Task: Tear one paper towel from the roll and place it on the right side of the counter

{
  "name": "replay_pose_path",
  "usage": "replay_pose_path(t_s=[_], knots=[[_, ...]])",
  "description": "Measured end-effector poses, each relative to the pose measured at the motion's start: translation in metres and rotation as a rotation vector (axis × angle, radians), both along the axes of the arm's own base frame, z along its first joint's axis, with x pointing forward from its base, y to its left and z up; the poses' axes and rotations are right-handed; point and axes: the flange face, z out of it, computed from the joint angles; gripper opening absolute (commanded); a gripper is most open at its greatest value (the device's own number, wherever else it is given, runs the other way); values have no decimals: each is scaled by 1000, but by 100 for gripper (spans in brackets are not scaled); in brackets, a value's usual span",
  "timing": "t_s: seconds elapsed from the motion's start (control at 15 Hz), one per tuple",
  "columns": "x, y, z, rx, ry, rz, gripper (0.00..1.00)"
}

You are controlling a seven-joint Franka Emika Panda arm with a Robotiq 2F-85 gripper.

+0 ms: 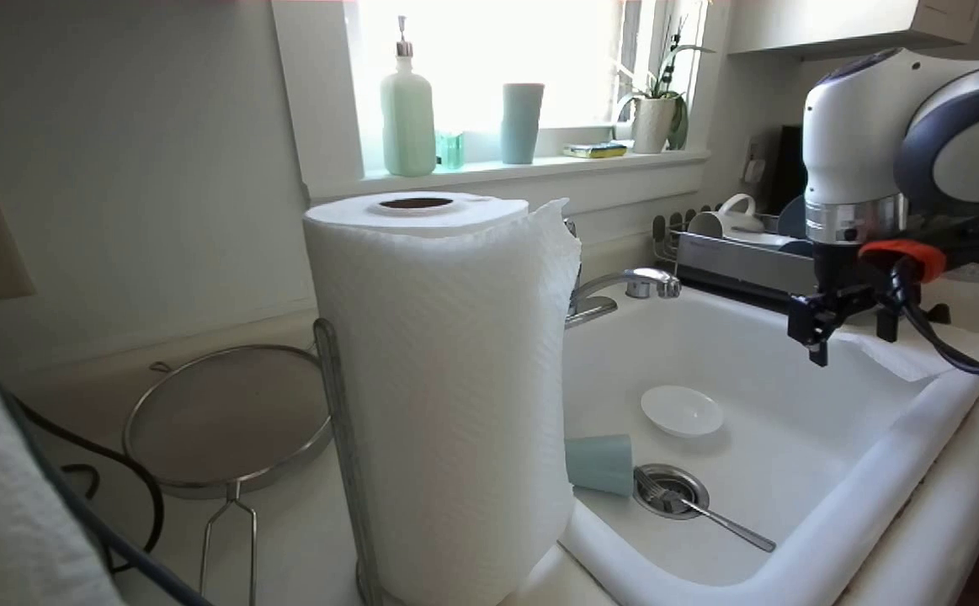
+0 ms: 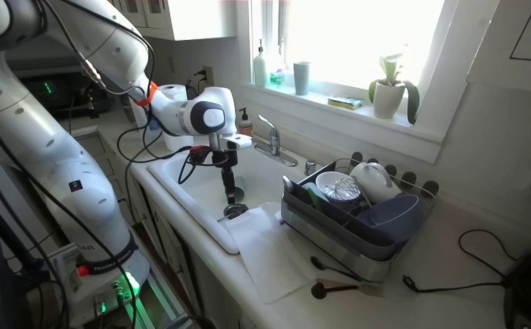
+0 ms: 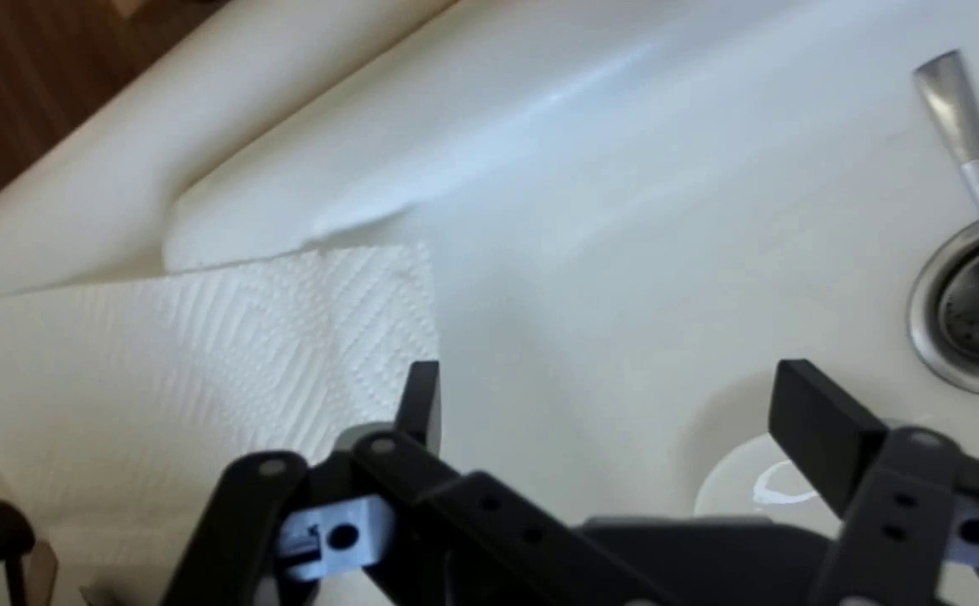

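counter (image 2: pixel 397 311) bears paper towel (image 2: pixel 270 256), its embossing (image 3: pixel 287 337) seemingly wrist view only

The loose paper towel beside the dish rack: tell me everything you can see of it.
The paper towel is a thin, white, roughly rectangular, papery sheet with embossed ridges showing in the wrist view. It lies spread out, mostly flat, on the counter alongside the dish rack. One end crosses the sink rim and juts over the basin, with a soft crease near that end. The gripper stands open and does not hold it. Whether the rack touches it is unclear.
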Motion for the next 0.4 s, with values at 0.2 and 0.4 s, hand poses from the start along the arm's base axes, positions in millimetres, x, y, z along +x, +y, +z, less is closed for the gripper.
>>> replay_pose_path(t_s=[0.2,0.4], knots=[[14,10,30,81,-33,-85,100],[23,12,57,108,-78,-110,100]])
